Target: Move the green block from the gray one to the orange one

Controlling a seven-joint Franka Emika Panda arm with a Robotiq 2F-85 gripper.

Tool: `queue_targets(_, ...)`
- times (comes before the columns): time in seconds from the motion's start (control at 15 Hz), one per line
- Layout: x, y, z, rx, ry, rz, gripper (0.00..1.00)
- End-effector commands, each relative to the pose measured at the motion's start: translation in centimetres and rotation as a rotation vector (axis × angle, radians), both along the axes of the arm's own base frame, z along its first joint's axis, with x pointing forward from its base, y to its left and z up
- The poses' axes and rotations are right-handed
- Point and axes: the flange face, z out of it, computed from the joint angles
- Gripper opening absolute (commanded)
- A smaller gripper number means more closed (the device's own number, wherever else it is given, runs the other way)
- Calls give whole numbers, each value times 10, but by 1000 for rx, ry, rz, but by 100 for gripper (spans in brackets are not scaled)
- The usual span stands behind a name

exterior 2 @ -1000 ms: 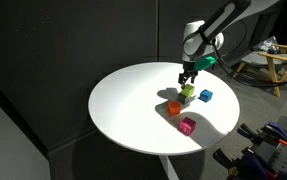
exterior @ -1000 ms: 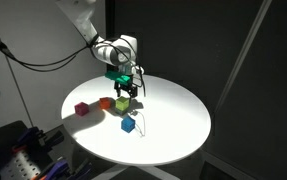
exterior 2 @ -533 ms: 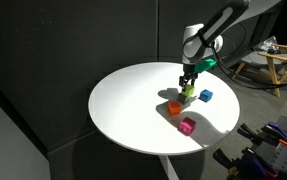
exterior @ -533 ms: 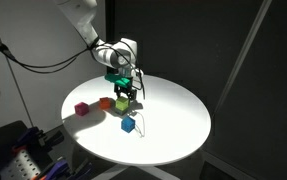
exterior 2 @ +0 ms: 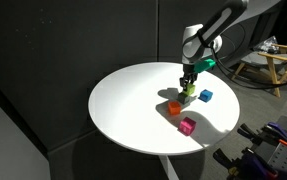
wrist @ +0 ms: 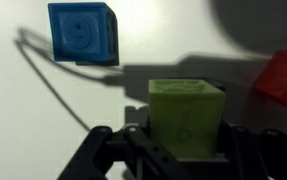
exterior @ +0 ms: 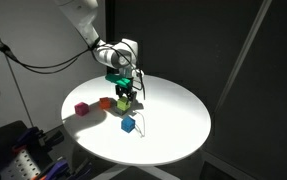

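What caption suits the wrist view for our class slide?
Hand closing on the green block; blue cube upper left, orange cube at right edge.

Pincer [exterior: 126, 95] closing, pointed straight down.

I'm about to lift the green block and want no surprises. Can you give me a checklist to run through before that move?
1. Gripper shut on the green block: not yet.
2. Block sits squarely between the fingers in the wrist view: ok.
3. Gray cube underneath free of the fingers: ok.
4. Top of the orange cube bare: ok.
5. Blue cube apart from the stack and the orange cube: ok.
6. Magenta cube apart from the orange cube: ok.
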Motion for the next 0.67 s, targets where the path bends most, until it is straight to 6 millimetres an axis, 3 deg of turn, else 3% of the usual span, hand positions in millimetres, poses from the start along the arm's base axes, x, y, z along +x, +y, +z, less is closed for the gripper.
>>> queue_targets(0.0, 10, -1, 23, -21, 16, -20, 24)
queue_targets(0.6, 11, 14, 92, -17, -14, -6, 23)
